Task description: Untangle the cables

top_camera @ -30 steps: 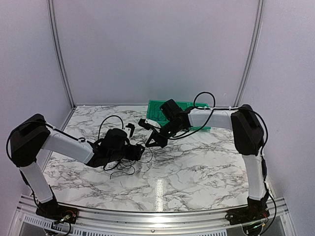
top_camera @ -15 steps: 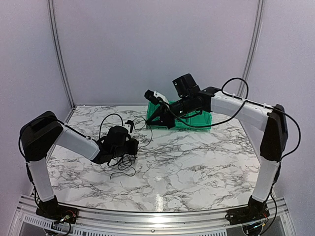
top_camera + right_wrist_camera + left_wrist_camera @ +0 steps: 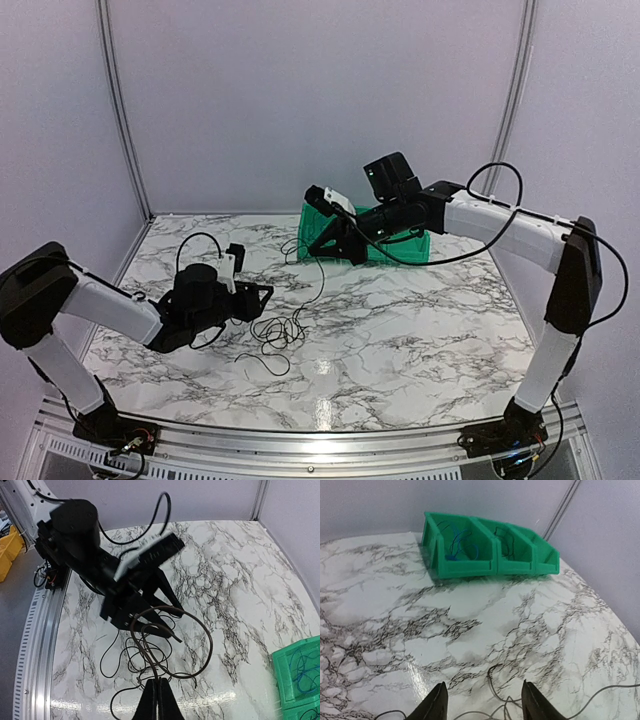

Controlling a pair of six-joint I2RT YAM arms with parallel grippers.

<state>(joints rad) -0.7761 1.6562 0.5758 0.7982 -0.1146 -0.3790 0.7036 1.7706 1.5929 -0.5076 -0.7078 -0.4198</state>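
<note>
Pincer on the right, the right gripper [image 3: 157,684], is pressed tight together on a single thin dark strand. From its own camera you can see that strand curl out in a big loop and drop down to the rest of the cables [image 3: 281,331]. It's held up high near the green bins [image 3: 470,569], so the strand hangs in a long line down to the pile.

The left gripper [image 3: 483,683] is low over the marble table [image 3: 430,320] just beside the pile. Its fingers are spread with nothing between them, and a few wire loops are lying right under the tips.

Progress, as far as I can judge: partway. One bin has a blue wire in it and the next one something dark, so some sorting looks done. What's left is a small loose knot of loops in the middle of the table, with the pinched strand not yet free of it. Can't tell how many separate wires are in there, they're too thin. I'd guess a few more pulls at least.
</note>
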